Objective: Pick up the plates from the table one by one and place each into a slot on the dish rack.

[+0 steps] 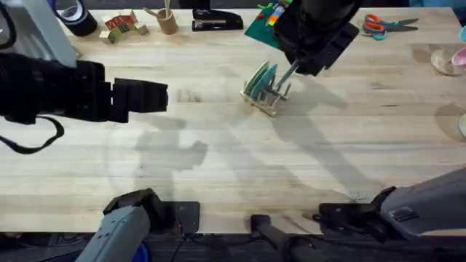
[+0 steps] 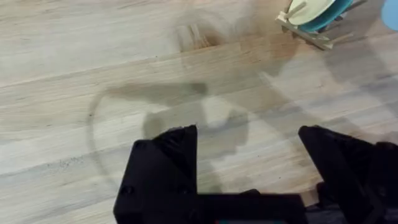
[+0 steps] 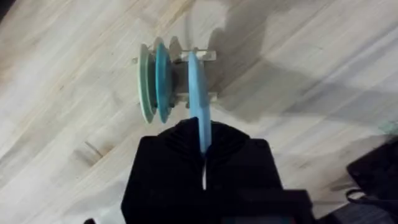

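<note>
The small wooden dish rack [image 1: 266, 98] stands on the table [image 1: 218, 160] right of centre. A cream plate [image 3: 146, 81] and a teal plate [image 3: 163, 78] stand upright in its slots. My right gripper [image 3: 202, 134] is shut on the edge of a light blue plate [image 3: 198, 93]. That plate is held on edge, its far end down among the rack's pegs beside the teal one. From overhead the right gripper [image 1: 291, 70] hangs just over the rack's far right side. My left gripper [image 2: 249, 134] is open over bare wood, well left of the rack [image 2: 311, 22], with nothing between its fingers.
Along the far edge lie a tape roll [image 1: 73, 14], wooden blocks [image 1: 120, 25], a cup of sticks [image 1: 167, 20], a black stapler [image 1: 217, 20], a green plate with bricks [image 1: 262, 25] and scissors [image 1: 382, 25]. A pink bowl [image 1: 460, 57] sits at the right edge.
</note>
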{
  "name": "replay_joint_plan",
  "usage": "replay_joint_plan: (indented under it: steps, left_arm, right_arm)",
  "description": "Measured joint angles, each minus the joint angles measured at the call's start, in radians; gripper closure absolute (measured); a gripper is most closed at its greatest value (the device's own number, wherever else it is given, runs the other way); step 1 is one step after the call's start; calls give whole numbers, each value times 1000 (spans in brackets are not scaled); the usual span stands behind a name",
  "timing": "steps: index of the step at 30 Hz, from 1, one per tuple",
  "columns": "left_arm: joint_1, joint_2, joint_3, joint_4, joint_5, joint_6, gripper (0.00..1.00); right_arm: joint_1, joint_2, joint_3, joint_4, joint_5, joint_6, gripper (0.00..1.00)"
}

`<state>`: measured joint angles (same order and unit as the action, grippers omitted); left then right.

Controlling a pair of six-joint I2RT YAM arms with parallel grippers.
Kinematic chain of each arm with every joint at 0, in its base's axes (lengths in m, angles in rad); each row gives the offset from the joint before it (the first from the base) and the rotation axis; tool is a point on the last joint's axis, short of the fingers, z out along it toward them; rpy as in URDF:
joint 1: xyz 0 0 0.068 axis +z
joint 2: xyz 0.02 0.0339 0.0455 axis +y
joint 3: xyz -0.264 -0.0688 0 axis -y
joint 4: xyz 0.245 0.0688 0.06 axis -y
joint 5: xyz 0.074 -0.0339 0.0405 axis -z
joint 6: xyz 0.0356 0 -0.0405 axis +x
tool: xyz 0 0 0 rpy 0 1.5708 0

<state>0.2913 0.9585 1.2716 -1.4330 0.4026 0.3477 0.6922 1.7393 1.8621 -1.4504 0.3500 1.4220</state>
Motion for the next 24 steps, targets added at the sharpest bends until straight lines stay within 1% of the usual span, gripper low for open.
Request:
replay_joint_plan:
  steps: [6, 16, 24]
  left_arm:
    - [0, 0, 0, 0, 0, 0, 7]
    - [0, 0, 0, 0, 0, 0, 7]
    - [0, 0, 0, 0, 0, 0, 7]
  right_arm:
    - [-3, 2, -39, 53, -15, 4, 971]
    - [-11, 59, -41, 74, -26, 7, 971]
    - [-18, 63, -42, 75, -26, 7, 971]
